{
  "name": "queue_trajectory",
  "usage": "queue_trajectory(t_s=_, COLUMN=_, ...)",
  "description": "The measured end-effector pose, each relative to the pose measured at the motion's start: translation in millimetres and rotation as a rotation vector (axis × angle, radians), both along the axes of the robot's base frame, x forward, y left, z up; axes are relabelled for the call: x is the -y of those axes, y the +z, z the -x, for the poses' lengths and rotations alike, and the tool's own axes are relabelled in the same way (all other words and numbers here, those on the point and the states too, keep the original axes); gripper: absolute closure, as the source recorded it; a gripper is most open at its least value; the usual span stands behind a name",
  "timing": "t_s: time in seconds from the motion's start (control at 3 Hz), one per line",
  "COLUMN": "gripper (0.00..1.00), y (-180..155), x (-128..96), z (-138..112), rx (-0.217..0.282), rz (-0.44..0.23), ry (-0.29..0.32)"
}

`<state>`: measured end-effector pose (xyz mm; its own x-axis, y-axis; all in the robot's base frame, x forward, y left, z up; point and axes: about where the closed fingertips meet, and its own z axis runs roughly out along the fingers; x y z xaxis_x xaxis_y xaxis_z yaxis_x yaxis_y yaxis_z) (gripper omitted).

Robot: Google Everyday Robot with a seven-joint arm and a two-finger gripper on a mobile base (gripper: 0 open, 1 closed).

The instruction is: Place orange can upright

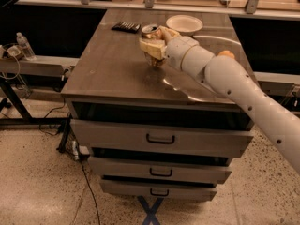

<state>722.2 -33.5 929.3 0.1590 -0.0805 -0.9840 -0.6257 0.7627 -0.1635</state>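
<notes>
The orange can (150, 31) is held upright in my gripper (151, 48) over the middle of the grey-brown tabletop (108, 69). Its silver top faces up and its golden-brown side shows below the pale fingers (148, 46). The gripper is shut on the can's body, with the white arm reaching in from the right. The can's bottom is at or just above the table surface; I cannot tell whether it touches.
A white bowl (184, 23) sits at the back of the table and a black flat object (125, 26) at the back left. A round orange fruit (226, 54) peeks from behind the arm. Drawers (160, 138) lie below. A water bottle (24, 46) stands on the left bench.
</notes>
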Motion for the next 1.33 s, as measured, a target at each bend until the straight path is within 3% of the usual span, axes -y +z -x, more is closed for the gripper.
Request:
queue_trajectory(t_s=0.33, gripper=0.82, y=-10.1, x=-2.0, z=6.1, rx=0.021, rz=0.032, ry=0.014)
queue_trajectory(t_s=1.33, gripper=0.12, y=-35.4, x=9.8, z=14.6, rx=-0.001, rz=0.049, ry=-0.012)
